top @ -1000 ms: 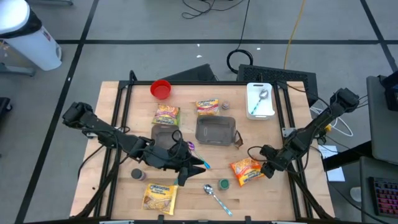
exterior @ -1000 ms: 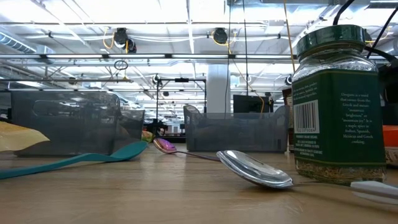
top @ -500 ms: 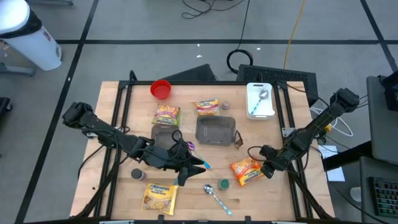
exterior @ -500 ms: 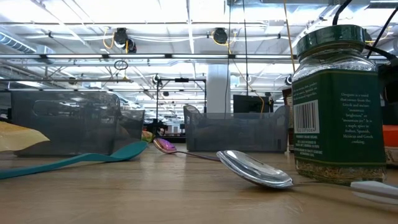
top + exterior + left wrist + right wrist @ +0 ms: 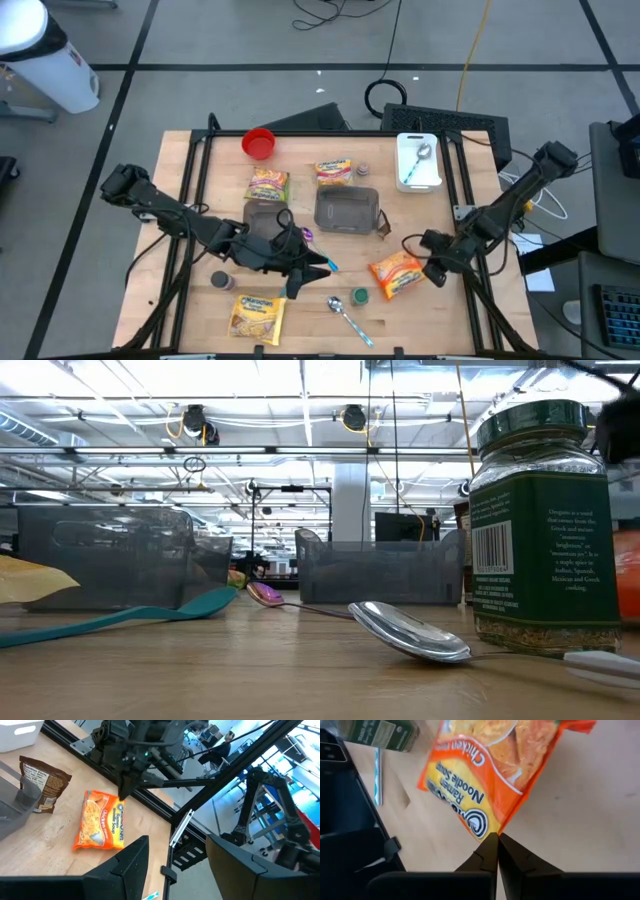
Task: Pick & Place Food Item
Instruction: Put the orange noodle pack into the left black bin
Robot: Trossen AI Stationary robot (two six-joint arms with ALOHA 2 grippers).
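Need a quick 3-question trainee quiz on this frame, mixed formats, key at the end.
1. True or false: the right gripper is shut on a corner of the orange ramen noodle packet.
2. Multiple choice: what lies in the white rectangular tray at the table's far right? A) a metal spoon B) a red cup C) a green-lidded jar
3. Fill in: the left gripper hangs over the table with its fingers ____ and nothing between them.

Key: 1 true; 2 A; 3 open.
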